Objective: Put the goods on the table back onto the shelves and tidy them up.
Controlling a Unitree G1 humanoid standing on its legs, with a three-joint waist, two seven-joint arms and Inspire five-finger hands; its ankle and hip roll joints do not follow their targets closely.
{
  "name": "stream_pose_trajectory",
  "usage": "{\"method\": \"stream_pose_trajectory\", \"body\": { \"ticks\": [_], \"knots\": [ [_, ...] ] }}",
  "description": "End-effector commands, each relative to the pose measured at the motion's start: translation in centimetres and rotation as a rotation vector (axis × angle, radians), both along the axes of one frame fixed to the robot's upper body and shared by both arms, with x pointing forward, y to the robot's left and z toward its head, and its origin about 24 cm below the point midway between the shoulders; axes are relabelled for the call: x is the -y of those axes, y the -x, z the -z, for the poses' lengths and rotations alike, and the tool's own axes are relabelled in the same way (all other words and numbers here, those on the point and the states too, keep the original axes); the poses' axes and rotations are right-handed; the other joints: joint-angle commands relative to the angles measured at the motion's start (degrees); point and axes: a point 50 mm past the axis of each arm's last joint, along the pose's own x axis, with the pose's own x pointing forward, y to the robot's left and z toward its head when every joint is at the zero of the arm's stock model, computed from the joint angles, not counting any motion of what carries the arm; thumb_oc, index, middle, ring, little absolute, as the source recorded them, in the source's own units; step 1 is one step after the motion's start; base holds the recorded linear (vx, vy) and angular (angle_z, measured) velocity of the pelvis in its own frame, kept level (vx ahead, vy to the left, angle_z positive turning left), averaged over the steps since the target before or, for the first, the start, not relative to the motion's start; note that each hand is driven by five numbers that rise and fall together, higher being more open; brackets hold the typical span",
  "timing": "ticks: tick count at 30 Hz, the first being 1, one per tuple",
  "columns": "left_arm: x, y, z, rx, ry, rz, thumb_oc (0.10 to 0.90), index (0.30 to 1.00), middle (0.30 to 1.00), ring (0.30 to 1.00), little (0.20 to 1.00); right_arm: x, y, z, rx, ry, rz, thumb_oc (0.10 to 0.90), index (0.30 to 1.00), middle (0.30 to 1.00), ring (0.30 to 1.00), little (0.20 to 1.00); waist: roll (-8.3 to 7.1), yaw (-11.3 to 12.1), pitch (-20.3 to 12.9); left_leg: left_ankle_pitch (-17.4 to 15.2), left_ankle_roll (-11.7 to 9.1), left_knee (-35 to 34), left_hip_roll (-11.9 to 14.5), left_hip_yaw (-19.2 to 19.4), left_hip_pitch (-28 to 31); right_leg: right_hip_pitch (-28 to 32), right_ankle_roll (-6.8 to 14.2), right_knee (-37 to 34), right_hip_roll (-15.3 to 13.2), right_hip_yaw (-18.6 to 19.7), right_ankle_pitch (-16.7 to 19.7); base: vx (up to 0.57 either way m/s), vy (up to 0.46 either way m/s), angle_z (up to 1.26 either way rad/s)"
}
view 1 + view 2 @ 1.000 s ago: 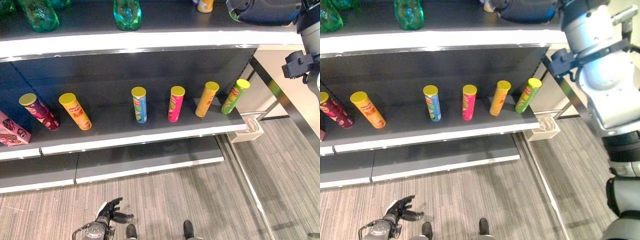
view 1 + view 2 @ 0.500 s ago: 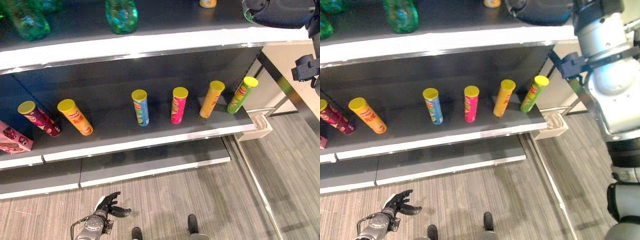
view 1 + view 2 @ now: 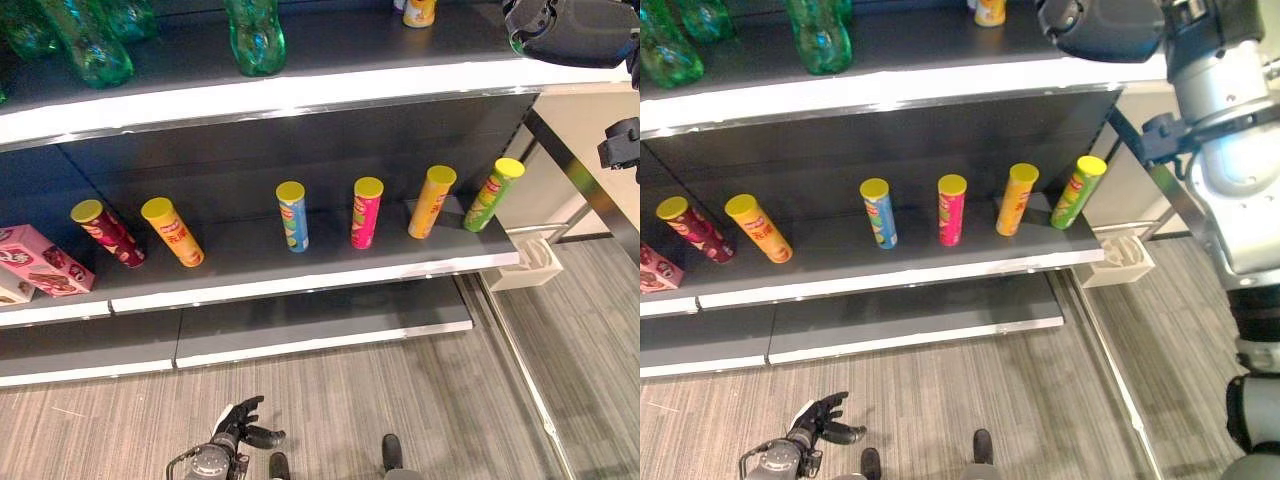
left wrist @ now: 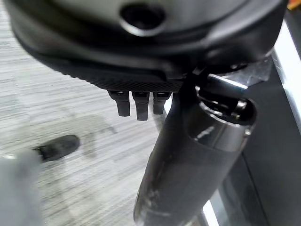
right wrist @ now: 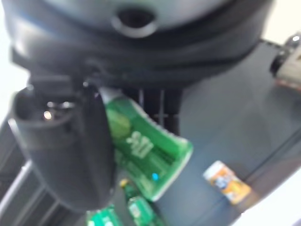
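The right hand (image 5: 66,155) is up at the far right of the dark top shelf (image 3: 330,45), with its thumb and fingers wrapped around a green plastic bottle (image 5: 146,150). More green plastic bottles (image 3: 255,35) stand on that shelf to the left, and a small orange tub (image 3: 418,11) stands near the hand. The left hand (image 3: 238,425) hangs low over the grey striped floor (image 3: 420,400), loose and holding nothing. On the middle shelf (image 3: 300,265) stands a row of tall yellow-lidded snack tubes (image 3: 366,212), and a pink box (image 3: 45,262) sits at the far left.
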Motion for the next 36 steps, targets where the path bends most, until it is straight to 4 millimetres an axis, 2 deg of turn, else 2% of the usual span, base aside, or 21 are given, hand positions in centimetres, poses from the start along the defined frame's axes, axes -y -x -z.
{"method": "stream_pose_trajectory", "body": {
  "ticks": [1,5,6,7,9,11,14,18,21,25,27,30,31,32,34,36],
  "knots": [
    [-2.3,-1.5,-1.1,0.054,-0.077,0.034,0.8,0.9,0.9,0.9,0.9,0.8,1.9,-4.1,0.169,-0.071,-0.025,0.4,0.3,0.3,0.3,0.3,-3.59,2.6,-4.8,-8.7,-1.4,0.4,-1.0,2.3,5.5,-0.1,3.2,1.4,-3.5,1.8,-7.4,0.04,-0.058,0.19],
    [-2.5,-1.1,-1.0,0.047,-0.075,0.021,0.8,0.9,0.9,0.9,0.9,2.1,0.8,-3.8,0.121,-0.118,0.022,0.4,0.3,0.3,0.3,0.3,-3.78,3.2,-4.8,-8.5,-1.8,0.4,-0.6,2.0,5.8,1.1,2.8,1.4,-3.3,0.8,-8.0,0.03,-0.057,0.15],
    [-2.7,-0.8,-0.9,0.042,-0.074,0.007,0.8,0.9,0.9,0.9,0.9,3.2,0.2,-3.7,0.093,-0.159,0.057,0.4,0.3,0.3,0.3,0.3,-3.96,3.8,-4.8,-8.4,-1.9,0.4,-0.4,1.7,5.8,1.7,2.6,1.5,-3.3,0.3,-8.3,0.01,-0.045,0.09],
    [-2.7,-0.8,-0.9,0.042,-0.073,0.006,0.8,0.9,0.9,0.9,0.9,3.2,0.2,-3.7,0.093,-0.159,0.056,0.4,0.3,0.3,0.3,0.3,-3.93,3.8,-4.8,-8.4,-1.9,0.4,-0.4,1.7,5.8,1.7,2.6,1.5,-3.3,0.3,-8.3,0.03,-0.082,0.2],
    [-2.9,-0.3,-0.8,0.028,-0.075,-0.003,0.8,0.9,0.9,0.9,0.9,4.6,-0.7,-3.6,0.057,-0.199,0.121,0.4,0.3,0.3,0.3,0.3,-4.14,4.4,-4.7,-8.2,-2.2,0.4,0.0,1.1,6.0,2.5,2.3,1.8,-3.1,-0.5,-8.9,0.02,-0.076,0.24],
    [-3.0,-0.2,-0.8,0.027,-0.071,-0.01,0.8,0.9,0.9,0.9,0.9,5.8,-0.9,-3.6,0.042,-0.23,0.163,0.4,0.3,0.3,0.3,0.3,-4.18,4.8,-4.4,-7.7,-2.6,0.4,0.1,0.3,5.6,2.9,2.1,1.6,-3.0,-0.9,-9.1,-0.01,-0.073,0.24],
    [-3.4,-0.1,-0.8,0.027,-0.07,-0.029,0.8,0.9,0.9,0.9,0.9,6.4,-0.8,-3.9,0.033,-0.228,0.194,0.4,0.3,0.3,0.3,0.3,-4.35,4.8,-4.3,-7.2,-3.3,0.4,0.6,-0.3,4.7,2.5,1.8,1.9,-2.6,-0.8,-9.7,-0.01,-0.074,0.16],
    [-3.5,0.1,-0.8,0.018,-0.074,-0.034,0.8,0.9,0.9,0.9,0.9,6.0,-0.9,-4.1,0.038,-0.209,0.193,0.4,0.3,0.3,0.3,0.3,-4.42,5.0,-4.2,-7.0,-3.3,0.5,1.0,-0.8,4.8,2.5,1.0,2.8,-2.0,-0.5,-10.8,0.04,-0.108,0.17],
    [-3.5,-0.2,-1.0,0.037,-0.069,-0.048,0.8,0.9,0.9,0.9,0.9,4.7,-0.7,-4.9,0.07,-0.176,0.157,0.4,0.3,0.3,0.3,0.3,-4.63,5.4,-3.3,-8.1,-3.3,4.3,0.6,-1.7,3.8,2.9,0.0,3.1,-1.3,-0.3,-11.7,0.05,-0.157,0.02],
    [-3.4,-0.5,-1.1,0.048,-0.062,-0.052,0.8,0.9,0.9,0.9,0.9,4.2,-0.5,-5.1,0.086,-0.175,0.13,0.4,0.3,0.3,0.3,0.3,-4.91,5.5,-2.9,-8.4,-3.5,6.6,0.4,-2.0,3.1,2.8,-0.6,3.7,-0.5,0.0,-12.4,0.04,-0.133,0.01],
    [-3.2,-0.9,-1.2,0.058,-0.054,-0.043,0.8,0.9,0.9,0.9,0.9,3.6,-0.2,-5.2,0.105,-0.167,0.099,0.4,0.3,0.3,0.3,0.3,-5.34,5.3,-2.3,-7.7,-4.2,10.8,0.2,-2.6,1.3,3.2,-1.5,3.7,1.0,0.3,-13.3,0.09,-0.277,0.04],
    [-3.0,-1.9,-1.7,0.085,-0.048,-0.006,0.8,0.9,0.9,0.9,0.9,2.7,0.8,-5.9,0.148,-0.125,0.07,0.4,0.3,0.3,0.3,0.3,-7.35,5.7,0.7,-5.8,-6.5,25.9,-4.1,-6.9,-6.0,3.7,-2.5,5.4,1.2,1.0,-14.4,0.05,-0.259,0.2],
    [-3.1,-1.9,-1.7,0.086,-0.048,-0.006,0.8,0.9,0.9,0.9,0.9,2.7,0.8,-6.0,0.15,-0.126,0.071,0.4,0.3,0.3,0.3,0.3,-7.32,5.6,0.7,-6.0,-6.4,26.6,-4.2,-7.0,-6.4,3.6,-2.5,5.6,1.2,0.9,-14.5,0.05,-0.239,0.29],
    [-3.1,-2.0,-1.8,0.086,-0.06,0.005,0.8,0.9,0.9,0.9,0.9,2.5,0.8,-5.9,0.155,-0.124,0.07,0.4,0.3,0.3,0.3,0.3,-8.3,6.1,1.8,-5.7,-8.3,30.7,-6.0,-8.3,-10.0,2.7,-2.7,7.1,1.6,1.8,-14.9,0.12,-0.164,0.28],
    [-3.1,-1.4,-1.5,0.072,-0.046,-0.001,0.8,0.9,0.9,0.9,0.9,2.1,0.7,-5.8,0.145,-0.114,0.047,0.4,0.3,0.3,0.3,0.3,-7.65,6.2,1.4,-5.2,-6.7,27.2,-4.1,-7.8,-10.6,3.0,-2.6,7.0,2.9,3.0,-15.2,0.25,-0.099,0.13],
    [-3.3,-0.9,-1.4,0.062,-0.04,-0.014,0.8,0.9,0.9,0.9,0.9,1.2,0.7,-6.0,0.151,-0.101,0.008,0.4,0.3,0.3,0.3,0.3,-7.14,7.1,1.1,-4.4,-4.8,19.2,0.2,-9.2,-10.1,3.2,-2.1,6.9,3.6,5.3,-16.3,0.25,0.027,-0.31]
  ]
}}
